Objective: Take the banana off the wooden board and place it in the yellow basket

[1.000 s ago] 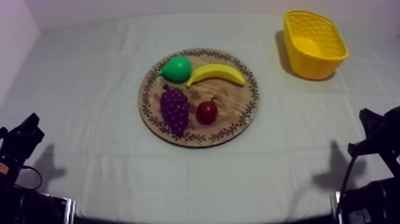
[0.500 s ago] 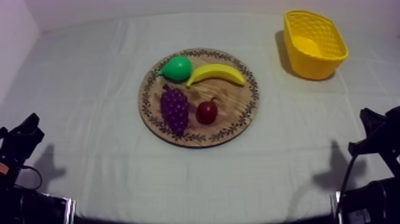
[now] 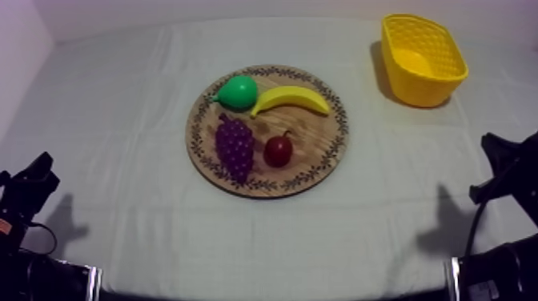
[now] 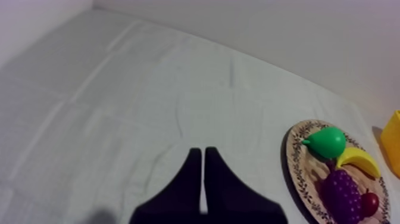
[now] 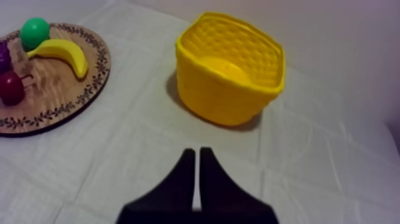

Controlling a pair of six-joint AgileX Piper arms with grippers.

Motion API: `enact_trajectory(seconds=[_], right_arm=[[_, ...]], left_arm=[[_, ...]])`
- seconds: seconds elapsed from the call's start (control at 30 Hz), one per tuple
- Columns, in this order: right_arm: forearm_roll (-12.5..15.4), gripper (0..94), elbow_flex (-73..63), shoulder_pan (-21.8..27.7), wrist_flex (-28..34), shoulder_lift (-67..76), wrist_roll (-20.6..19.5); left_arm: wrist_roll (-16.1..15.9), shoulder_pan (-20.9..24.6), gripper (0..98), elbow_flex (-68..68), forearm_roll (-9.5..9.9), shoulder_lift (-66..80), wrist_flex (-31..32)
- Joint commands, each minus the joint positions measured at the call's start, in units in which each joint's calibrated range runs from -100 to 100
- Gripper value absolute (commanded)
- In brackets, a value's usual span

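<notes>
Your banana is lying on the wooden board, right up against the pear, with the grapes and small red fruit nearby. The yellow basket sits well apart on the counter. Your left gripper is pinched together on nothing over bare cloth, and your right gripper is likewise closed and empty, near the basket.
</notes>
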State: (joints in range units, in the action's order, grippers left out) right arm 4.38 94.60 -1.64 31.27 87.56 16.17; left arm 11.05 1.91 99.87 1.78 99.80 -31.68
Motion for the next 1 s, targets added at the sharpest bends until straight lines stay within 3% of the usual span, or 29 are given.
enact_trajectory(seconds=[0.0,0.53,0.63,0.97], right_arm=[[0.6,0.2,-4.9,-0.4,-0.3,-5.5,1.1],[11.0,0.2,-37.4,-1.8,-0.7,-39.2,16.0],[10.0,0.2,-43.7,-2.7,1.5,-45.2,16.5],[2.3,0.2,-62.3,-8.8,12.4,-62.1,14.1]], left_arm=[[0.0,0.0,0.1,0.0,0.00,0.0,0.0],[0.0,0.0,0.1,0.0,0.00,0.0,0.0],[0.0,0.0,0.1,0.0,0.00,0.0,0.0],[0.0,0.0,0.1,0.0,0.00,0.0,0.0]])
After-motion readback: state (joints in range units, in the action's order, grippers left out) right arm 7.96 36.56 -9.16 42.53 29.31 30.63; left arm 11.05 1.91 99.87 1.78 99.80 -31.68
